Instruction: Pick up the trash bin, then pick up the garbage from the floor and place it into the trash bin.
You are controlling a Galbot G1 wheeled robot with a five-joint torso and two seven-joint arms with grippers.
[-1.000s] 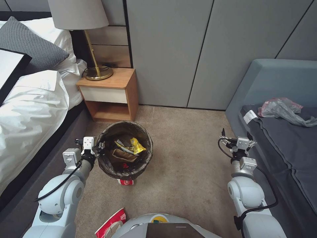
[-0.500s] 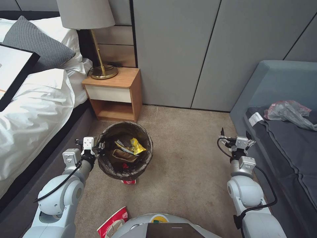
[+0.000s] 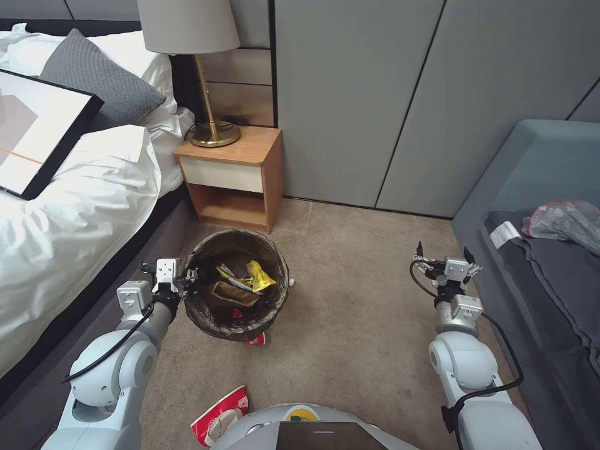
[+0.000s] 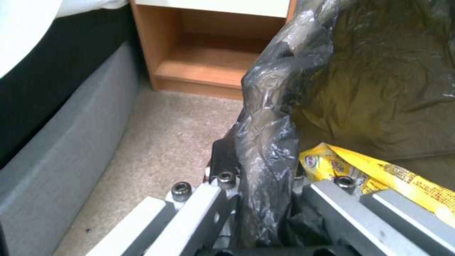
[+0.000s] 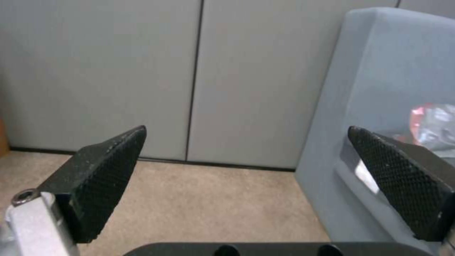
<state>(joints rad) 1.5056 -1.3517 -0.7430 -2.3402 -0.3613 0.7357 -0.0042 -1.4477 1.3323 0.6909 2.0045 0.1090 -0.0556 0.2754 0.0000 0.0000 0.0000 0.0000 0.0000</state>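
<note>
Head view | left hand (image 3: pixel 187 275) clamps trash bin (image 3: pixel 275 294) rim | right hand (image 3: pixel 445 254) spread wide, empty

No wording can be read on any item. Yellow snack wrapper (image 4: pixel 374 176), lying in the trash bin (image 3: pixel 275 294): carries a small round blue-and-red emblem and lines of red and dark print, all too blurred to make out. Red-and-white paper bowl (image 3: pixel 220 417) on the floor: white printed pattern, no letters discernible. White tag (image 3: pixel 504 234) on the dark grey cover at the sofa: printing, if any, too small to tell.
</note>
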